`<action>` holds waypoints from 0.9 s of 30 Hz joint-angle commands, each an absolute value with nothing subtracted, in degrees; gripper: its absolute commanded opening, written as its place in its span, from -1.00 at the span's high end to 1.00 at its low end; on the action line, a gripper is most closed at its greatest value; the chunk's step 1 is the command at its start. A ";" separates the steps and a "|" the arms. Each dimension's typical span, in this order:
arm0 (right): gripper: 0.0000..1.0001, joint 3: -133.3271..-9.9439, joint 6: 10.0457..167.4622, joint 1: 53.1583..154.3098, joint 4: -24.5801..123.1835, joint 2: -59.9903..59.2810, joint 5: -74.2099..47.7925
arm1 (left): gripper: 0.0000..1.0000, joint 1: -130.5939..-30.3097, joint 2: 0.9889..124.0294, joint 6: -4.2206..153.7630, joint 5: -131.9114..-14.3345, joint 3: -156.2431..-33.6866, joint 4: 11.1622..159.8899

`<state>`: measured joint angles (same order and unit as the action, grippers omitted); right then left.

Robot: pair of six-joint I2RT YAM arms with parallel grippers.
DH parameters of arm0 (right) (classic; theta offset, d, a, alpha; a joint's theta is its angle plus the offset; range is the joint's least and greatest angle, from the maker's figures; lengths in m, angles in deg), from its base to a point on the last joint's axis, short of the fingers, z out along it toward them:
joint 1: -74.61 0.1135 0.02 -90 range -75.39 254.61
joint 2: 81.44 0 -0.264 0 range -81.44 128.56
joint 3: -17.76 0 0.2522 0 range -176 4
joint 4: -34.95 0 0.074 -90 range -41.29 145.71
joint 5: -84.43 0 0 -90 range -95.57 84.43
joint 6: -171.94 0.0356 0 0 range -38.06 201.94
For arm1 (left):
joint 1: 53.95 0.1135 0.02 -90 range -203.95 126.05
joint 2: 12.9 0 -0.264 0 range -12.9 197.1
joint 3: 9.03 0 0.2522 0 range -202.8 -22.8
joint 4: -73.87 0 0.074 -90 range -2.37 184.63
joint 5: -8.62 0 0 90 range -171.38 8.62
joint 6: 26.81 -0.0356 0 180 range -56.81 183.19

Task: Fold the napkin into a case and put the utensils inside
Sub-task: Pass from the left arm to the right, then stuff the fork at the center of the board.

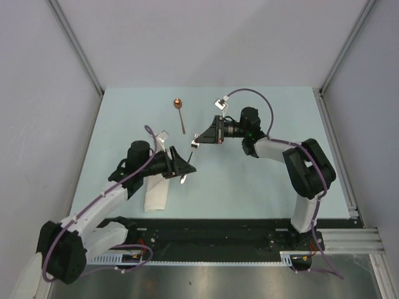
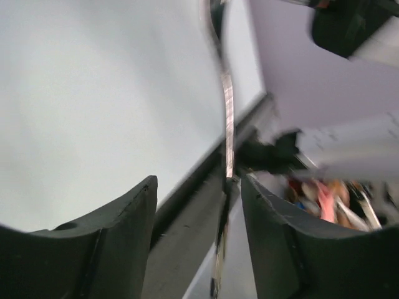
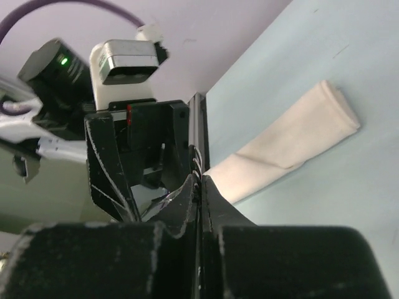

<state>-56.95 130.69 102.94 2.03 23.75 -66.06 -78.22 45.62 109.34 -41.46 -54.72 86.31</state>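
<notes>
Mid-handover, the right claw [image 3: 198, 182] clamps the fork [image 2: 228, 112] and the left claw [image 2: 198, 185] stands open; next, slide it into the case [image 1: 156, 194].

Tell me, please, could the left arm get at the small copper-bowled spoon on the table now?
Probably yes: the spoon lies alone on bare table past the open left gripper, though a silver metal fork stands between its jaws.

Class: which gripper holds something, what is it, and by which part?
The right gripper is shut on the fork near one end; which end is unclear. The left gripper stands open around it, holding nothing.
</notes>
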 commanded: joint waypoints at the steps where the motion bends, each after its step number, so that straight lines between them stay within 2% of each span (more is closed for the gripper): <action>1: 1.00 -63.84 131.52 104.57 -1.76 28.68 -60.33 | -0.29 -76.19 34.85 104.32 -75.49 -56.11 110.02; 2: 1.00 -65.16 130.73 104.84 -0.87 30.08 -58.58 | -0.29 -76.10 29.87 106.76 -80.72 -55.67 114.31; 5: 1.00 -69.55 127.22 105.98 1.50 34.31 -55.77 | -0.10 -75.92 23.77 111.07 -89.81 -53.65 119.95; 6: 1.00 -72.79 125.72 106.42 3.25 36.75 -55.23 | 0.15 -75.92 21.06 111.27 -89.91 -52.86 119.97; 8: 1.00 -75.97 121.76 107.47 8.18 39.05 -55.05 | 0.44 -75.92 19.80 112.05 -90.08 -51.19 121.02; 9: 1.00 -77.46 121.14 107.83 8.97 40.28 -55.05 | 0.67 -75.92 19.80 112.41 -90.17 -50.84 122.86; 11: 1.00 -80.89 119.30 108.44 10.56 43.10 -55.23 | 0.84 -75.92 20.06 113.89 -89.74 -49.78 124.45; 12: 1.00 -81.95 118.25 108.53 11.78 43.89 -54.88 | 0.99 -75.92 20.32 114.34 -89.56 -49.34 125.06; 27: 1.00 -98.83 104.89 110.38 31.64 54.35 -54.96 | 1.00 -76.19 27.44 121.11 -90.26 -45.39 124.90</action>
